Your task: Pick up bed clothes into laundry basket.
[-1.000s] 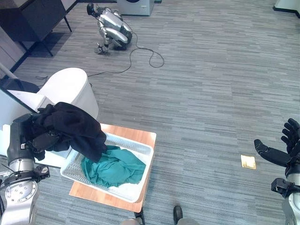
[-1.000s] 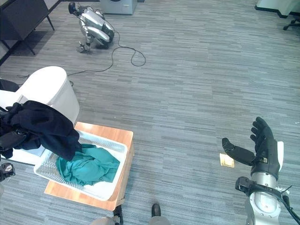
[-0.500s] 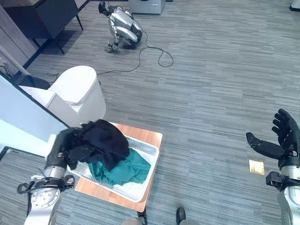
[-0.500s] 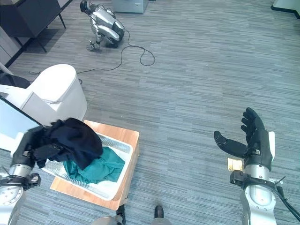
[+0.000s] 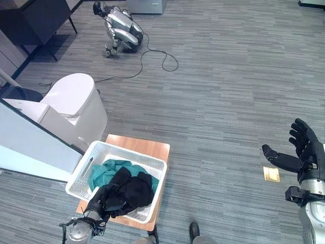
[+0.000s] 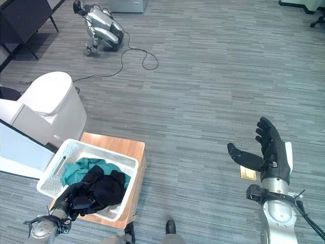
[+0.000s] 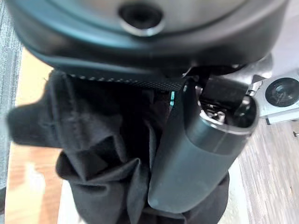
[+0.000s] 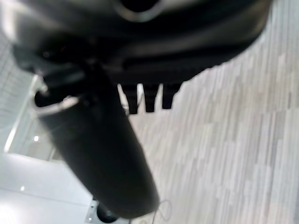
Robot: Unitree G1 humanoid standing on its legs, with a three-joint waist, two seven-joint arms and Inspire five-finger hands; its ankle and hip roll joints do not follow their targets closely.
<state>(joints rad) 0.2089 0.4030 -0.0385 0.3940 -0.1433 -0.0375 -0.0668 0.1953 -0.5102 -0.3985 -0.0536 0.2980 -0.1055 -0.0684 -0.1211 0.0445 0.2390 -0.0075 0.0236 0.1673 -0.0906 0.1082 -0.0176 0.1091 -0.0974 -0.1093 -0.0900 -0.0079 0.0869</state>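
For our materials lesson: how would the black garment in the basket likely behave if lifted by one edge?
The black garment lies crumpled in folds, so probably floppy and would drape. It bunches around the left hand, suggesting soft and light cloth, unlikely to slip.

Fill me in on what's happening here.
The robot is loading laundry. Its left hand grips a black garment that lies in the white laundry basket, on top of a teal cloth. The basket sits on a small wooden table. The right hand is held open off to the side, holding nothing.
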